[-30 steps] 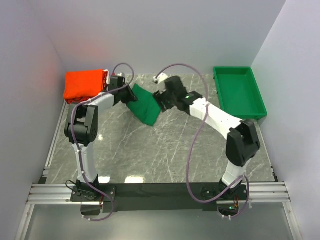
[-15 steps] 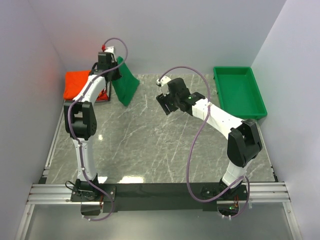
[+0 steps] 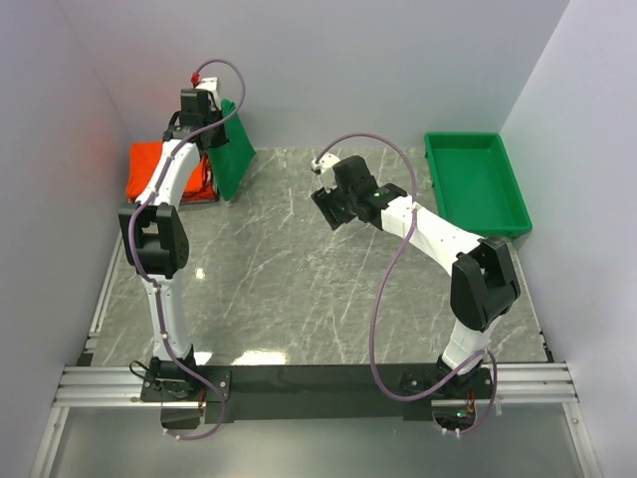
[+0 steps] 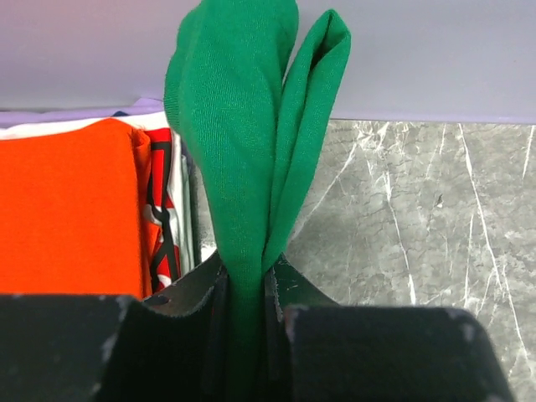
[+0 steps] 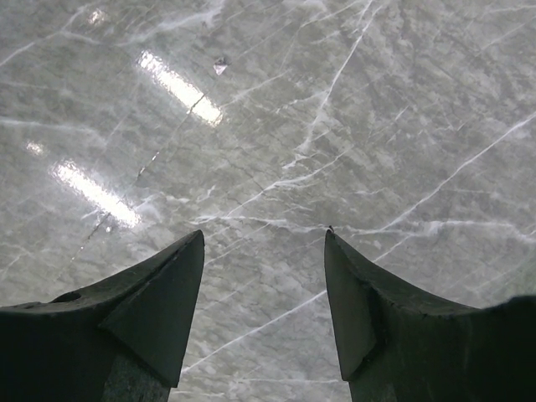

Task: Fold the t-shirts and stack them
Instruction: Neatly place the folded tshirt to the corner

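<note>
My left gripper [image 3: 212, 127] is shut on the folded dark green t-shirt [image 3: 231, 151], which hangs from it in the air at the back left, beside the folded orange-red t-shirt pile [image 3: 151, 169]. In the left wrist view the green t-shirt [image 4: 251, 151] is pinched between the jaws of my left gripper [image 4: 244, 289], and the orange-red pile [image 4: 63, 205] lies to the left. My right gripper [image 3: 325, 211] is open and empty above the bare marble in the middle; it also shows in the right wrist view [image 5: 264, 243].
A rigid green plastic tray [image 3: 476, 181] stands at the back right. Walls close in the table on the left, back and right. A patterned white, red and black cloth [image 4: 163, 209] lies at the pile's right edge.
My left gripper has lifted the green t-shirt off the table and carried it left and back toward the orange-red pile. My right gripper has let go of it and barely moved.
</note>
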`<move>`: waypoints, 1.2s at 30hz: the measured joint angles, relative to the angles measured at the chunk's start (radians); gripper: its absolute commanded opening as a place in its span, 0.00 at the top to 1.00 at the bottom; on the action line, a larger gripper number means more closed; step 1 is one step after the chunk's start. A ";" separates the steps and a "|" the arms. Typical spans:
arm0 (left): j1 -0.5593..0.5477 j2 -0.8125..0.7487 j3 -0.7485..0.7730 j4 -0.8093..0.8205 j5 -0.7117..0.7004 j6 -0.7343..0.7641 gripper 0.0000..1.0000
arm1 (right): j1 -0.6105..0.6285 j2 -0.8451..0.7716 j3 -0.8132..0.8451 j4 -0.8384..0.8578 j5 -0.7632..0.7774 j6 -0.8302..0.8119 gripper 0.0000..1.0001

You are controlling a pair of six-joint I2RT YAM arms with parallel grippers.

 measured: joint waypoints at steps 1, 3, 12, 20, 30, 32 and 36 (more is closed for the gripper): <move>0.001 0.000 0.007 -0.006 0.000 0.000 0.84 | 0.000 0.003 0.000 -0.001 -0.001 0.000 0.34; 0.004 -0.001 0.019 -0.017 0.002 -0.004 0.84 | 0.000 0.007 0.000 -0.008 -0.002 0.000 0.35; 0.041 -0.063 0.029 -0.043 0.027 -0.038 0.84 | 0.000 0.007 0.000 -0.016 -0.002 0.000 0.36; 0.074 -0.120 0.040 -0.043 0.034 -0.046 0.85 | 0.000 0.015 0.007 -0.021 -0.021 0.001 0.36; 0.156 -0.124 0.031 -0.047 0.065 -0.059 0.85 | 0.000 0.038 0.031 -0.032 -0.029 0.000 0.36; 0.176 -0.124 0.013 -0.038 0.071 -0.058 0.85 | 0.000 0.043 0.040 -0.034 -0.029 0.000 0.36; 0.233 -0.113 -0.032 -0.028 0.087 -0.057 0.85 | 0.000 0.058 0.055 -0.039 -0.029 0.001 0.36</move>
